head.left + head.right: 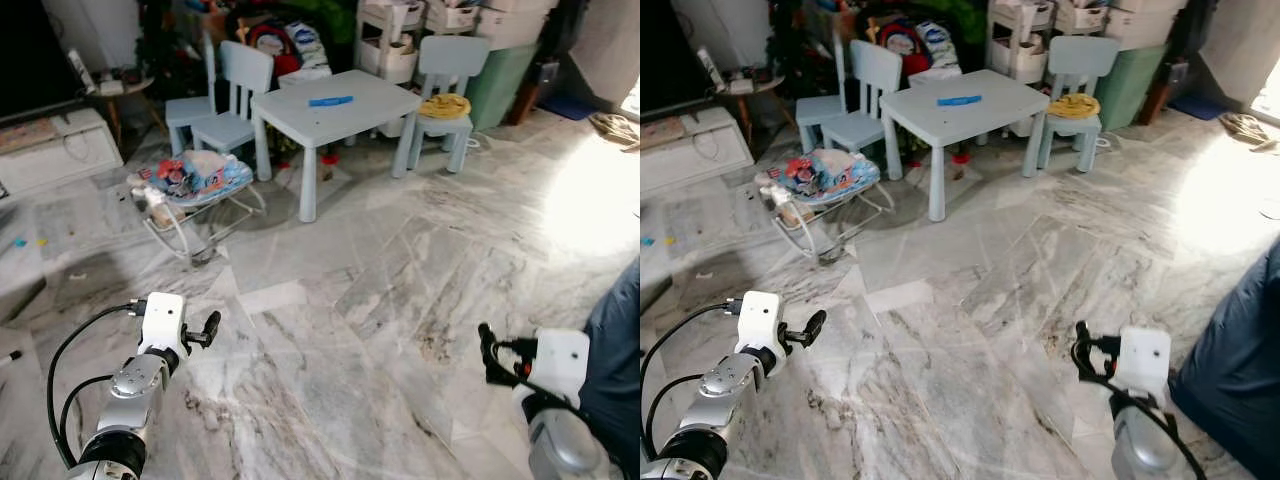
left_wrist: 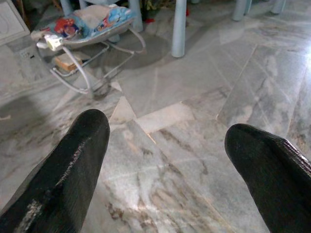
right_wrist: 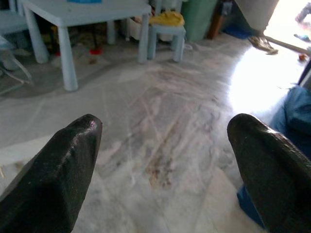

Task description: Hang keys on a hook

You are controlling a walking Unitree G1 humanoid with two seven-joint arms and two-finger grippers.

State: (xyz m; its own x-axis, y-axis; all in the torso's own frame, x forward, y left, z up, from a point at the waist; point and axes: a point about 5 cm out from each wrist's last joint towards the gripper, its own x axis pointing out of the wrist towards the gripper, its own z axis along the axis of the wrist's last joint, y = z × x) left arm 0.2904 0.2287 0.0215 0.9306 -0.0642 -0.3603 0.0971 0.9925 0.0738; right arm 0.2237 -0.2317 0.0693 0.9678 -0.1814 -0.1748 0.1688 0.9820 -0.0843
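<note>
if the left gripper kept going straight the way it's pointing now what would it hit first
Probably the marble floor: the left gripper is open and angled down at bare tiles. The baby bouncer lies farther along, off to one side; depth is unclear.

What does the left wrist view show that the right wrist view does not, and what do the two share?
Left wrist view: the baby bouncer with its colourful padding, standing on the floor ahead of the open left gripper.

Right wrist view: the yellow item on the small blue chair, the green bin, the sunlit patch of floor, all beyond the open right gripper.

Both: the marble floor and legs of the light blue table.
</note>
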